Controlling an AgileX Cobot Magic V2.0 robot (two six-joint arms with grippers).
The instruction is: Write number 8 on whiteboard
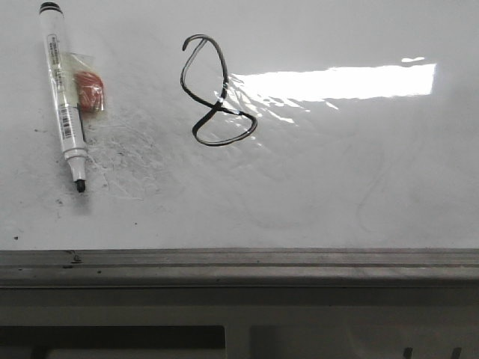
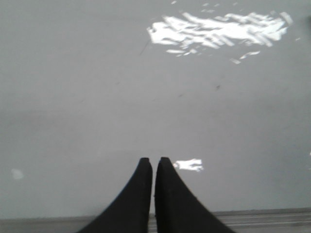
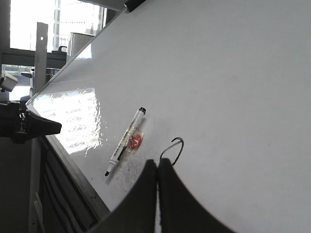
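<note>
The number 8 [image 1: 217, 90] is drawn in thin black line on the whiteboard [image 1: 337, 179], slanted, with a narrow upper loop and a wider lower loop. Its upper loop shows in the right wrist view [image 3: 176, 148], just beyond my right gripper [image 3: 157, 164], which is shut and holds nothing I can see. My left gripper [image 2: 154, 162] is shut and empty over a bare part of the whiteboard [image 2: 97, 97], near its edge rail [image 2: 272, 216]. Neither gripper shows in the front view.
A white marker with its black tip bared [image 1: 63, 97] lies left of the 8, with a red thing in clear wrap [image 1: 88, 90] beside it; both show in the right wrist view [image 3: 125, 141]. A grey metal rail [image 1: 239, 262] runs along the board's near edge. Bright glare [image 1: 337, 81] lies right of the 8.
</note>
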